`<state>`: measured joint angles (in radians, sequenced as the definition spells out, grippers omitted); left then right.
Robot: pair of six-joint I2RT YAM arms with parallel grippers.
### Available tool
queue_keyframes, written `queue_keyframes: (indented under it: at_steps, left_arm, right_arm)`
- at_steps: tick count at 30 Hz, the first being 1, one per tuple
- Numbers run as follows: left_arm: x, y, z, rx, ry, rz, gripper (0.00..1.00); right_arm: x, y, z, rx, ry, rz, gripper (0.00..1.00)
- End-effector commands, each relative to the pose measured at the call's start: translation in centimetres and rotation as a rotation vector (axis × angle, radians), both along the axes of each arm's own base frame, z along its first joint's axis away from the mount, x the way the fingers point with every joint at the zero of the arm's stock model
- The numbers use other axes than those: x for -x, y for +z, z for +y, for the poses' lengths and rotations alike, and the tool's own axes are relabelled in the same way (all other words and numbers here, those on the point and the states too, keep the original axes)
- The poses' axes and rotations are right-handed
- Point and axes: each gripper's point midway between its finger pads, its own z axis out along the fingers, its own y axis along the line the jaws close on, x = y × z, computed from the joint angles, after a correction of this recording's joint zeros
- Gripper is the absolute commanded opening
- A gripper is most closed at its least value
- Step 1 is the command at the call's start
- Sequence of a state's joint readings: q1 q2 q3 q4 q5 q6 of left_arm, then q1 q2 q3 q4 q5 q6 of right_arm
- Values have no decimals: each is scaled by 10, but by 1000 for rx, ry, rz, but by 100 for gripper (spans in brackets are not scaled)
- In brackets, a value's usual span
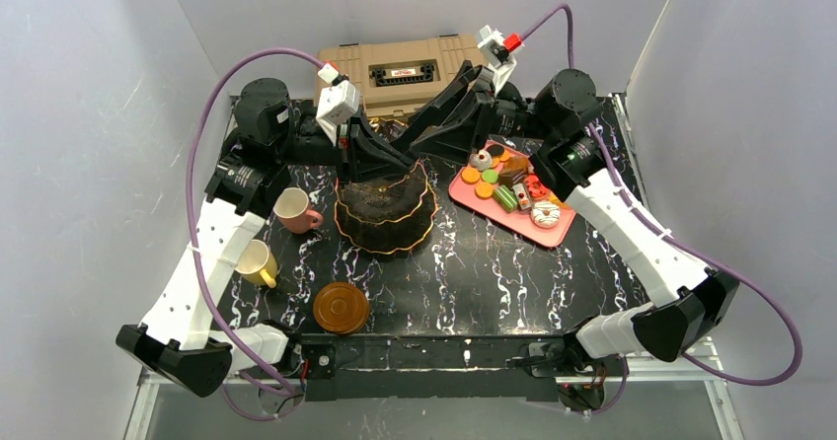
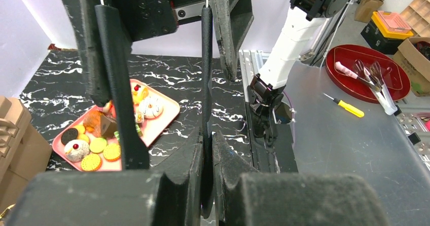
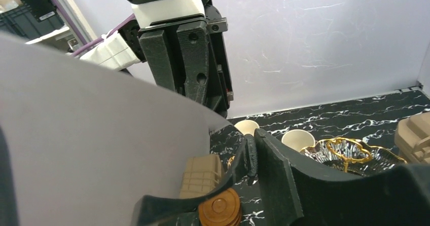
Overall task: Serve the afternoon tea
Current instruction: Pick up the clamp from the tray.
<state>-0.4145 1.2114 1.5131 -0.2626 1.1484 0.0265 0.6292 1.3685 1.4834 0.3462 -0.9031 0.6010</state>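
The left pincer is pressed together over the mid-worktop stand, with the right pincer spread beside it. Pastries fill the right-edge tray and cups stand apart from the saucers, so serving seems barely begun.

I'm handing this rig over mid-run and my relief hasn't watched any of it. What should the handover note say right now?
Left gripper: shut on a thin black strip at the stand; what the strip belongs to is unclear.
Right gripper: open, fingers either side of that strip.
Things: pastries all on the pink tray, right of the stand; pink cup and yellow cup left of it; saucers stacked near the front.
Done: nothing served yet.
Left: pastries onto stand, cups onto saucers.
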Motion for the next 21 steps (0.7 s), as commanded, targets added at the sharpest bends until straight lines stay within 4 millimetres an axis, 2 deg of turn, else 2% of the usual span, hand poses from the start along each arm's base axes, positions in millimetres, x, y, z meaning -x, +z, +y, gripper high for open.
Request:
queue_keyframes:
  at_steps: [1,4,9,11,13,16,18,21]
  left_arm:
    - [-15,-1,7,-17,90,-38,0]
    - [-13,0,8,-19,88,-40,0]
    - [-13,0,9,-25,94,-48,0]
    - [-14,-1,10,-27,100,-50,2]
    - [-14,0,10,-25,104,-50,30]
    - [-15,3,11,-15,126,-54,59]
    - [-20,7,14,-8,173,-83,70]
    - [-34,11,23,-6,286,-194,73]
  right_arm:
    - [42,23,-11,17,131,-61,72]
    - [39,16,-12,56,116,-68,62]
    - [28,12,-18,81,70,-71,50]
    - [22,12,-19,80,34,-74,49]
    - [14,11,-20,77,-18,-79,48]
    - [-7,10,-20,77,-144,-79,45]
    - [-22,4,-21,94,-225,-61,45]
    - [-40,4,-25,88,-336,-62,43]
